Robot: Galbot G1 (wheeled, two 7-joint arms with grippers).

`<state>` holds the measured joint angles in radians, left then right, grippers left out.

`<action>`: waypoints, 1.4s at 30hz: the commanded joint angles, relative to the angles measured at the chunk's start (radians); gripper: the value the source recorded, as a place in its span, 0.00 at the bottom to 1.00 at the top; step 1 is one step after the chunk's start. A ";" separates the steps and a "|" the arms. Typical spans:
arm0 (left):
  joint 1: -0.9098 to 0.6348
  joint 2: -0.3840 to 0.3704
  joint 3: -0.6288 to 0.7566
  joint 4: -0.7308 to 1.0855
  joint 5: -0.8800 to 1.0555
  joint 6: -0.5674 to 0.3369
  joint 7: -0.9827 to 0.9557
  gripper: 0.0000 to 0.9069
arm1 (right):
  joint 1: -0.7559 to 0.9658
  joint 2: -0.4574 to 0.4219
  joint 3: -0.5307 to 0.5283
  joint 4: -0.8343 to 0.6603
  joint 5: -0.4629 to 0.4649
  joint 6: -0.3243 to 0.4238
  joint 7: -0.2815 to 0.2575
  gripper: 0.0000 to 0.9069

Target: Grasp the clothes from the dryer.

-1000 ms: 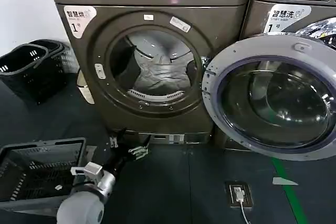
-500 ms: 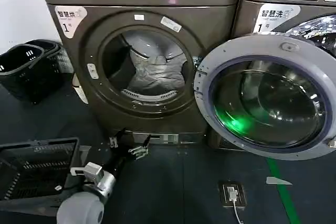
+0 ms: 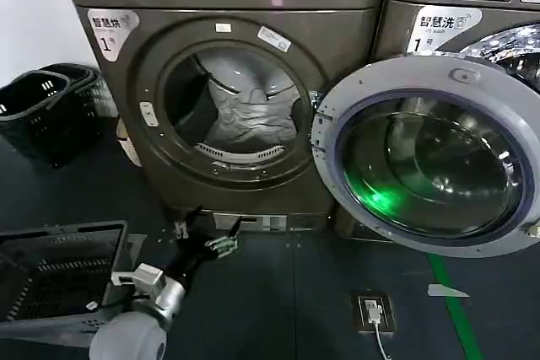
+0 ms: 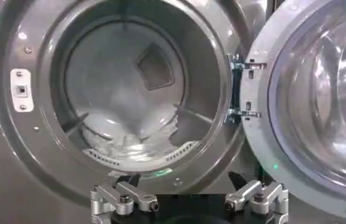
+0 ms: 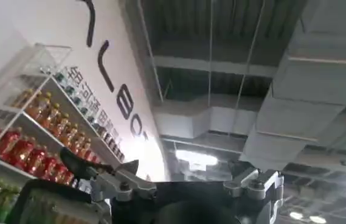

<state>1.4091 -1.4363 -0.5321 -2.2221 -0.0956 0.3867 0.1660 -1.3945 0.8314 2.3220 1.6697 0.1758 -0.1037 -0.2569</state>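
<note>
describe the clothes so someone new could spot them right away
Find the dark bronze dryer with its round door swung open. Inside its porthole lie the clothes, a crumpled pale grey-white heap against the drum's back, the only soft wrinkled thing among hard metal.

1. Machines: 2. The dryer point(image 3: 228, 82), label "1", w/ open porthole; a 2nd machine point(image 3: 460, 14) just right of the dryer.
2. Round doors: 1 open door point(image 3: 426, 158), silver rim, glass, swung out right of the dryer's porthole.
3. The clothes point(image 3: 249, 115): 1 pale heap in the dryer's drum; separate pcs can't be counted.
4. Baskets: 3. 2 black baskets point(image 3: 46, 107) nested/touching, left of the dryer; 1 grey crate point(image 3: 59, 280) on floor, below-left of the dryer.
5. Grippers: 2. Left gripper point(image 3: 207, 229) low in front of the dryer, fingers spread; right gripper point(image 5: 185, 179) faces ceiling, fingers apart.
6. Floor socket point(image 3: 374, 311): 1, w/ 1 cable, below-right of the dryer.
</note>
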 commanded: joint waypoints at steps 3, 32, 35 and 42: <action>0.004 0.000 -0.003 -0.008 -0.021 0.003 -0.011 1.00 | 0.003 0.001 -0.006 0.000 0.003 0.008 -0.001 1.00; -0.022 -0.003 -0.007 0.015 -0.024 0.031 -0.034 1.00 | 0.051 0.027 -0.054 0.023 -0.009 0.033 -0.004 1.00; -0.022 -0.006 -0.007 0.013 -0.024 0.031 -0.034 1.00 | 0.057 0.023 -0.061 0.018 -0.012 0.036 -0.002 1.00; -0.023 -0.012 -0.005 0.018 0.011 0.018 -0.028 1.00 | 0.072 0.024 -0.084 0.021 -0.042 0.051 -0.011 1.00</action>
<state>1.3877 -1.4477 -0.5377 -2.2101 -0.1131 0.4146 0.1354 -1.3285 0.8565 2.2485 1.6911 0.1574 -0.0624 -0.2646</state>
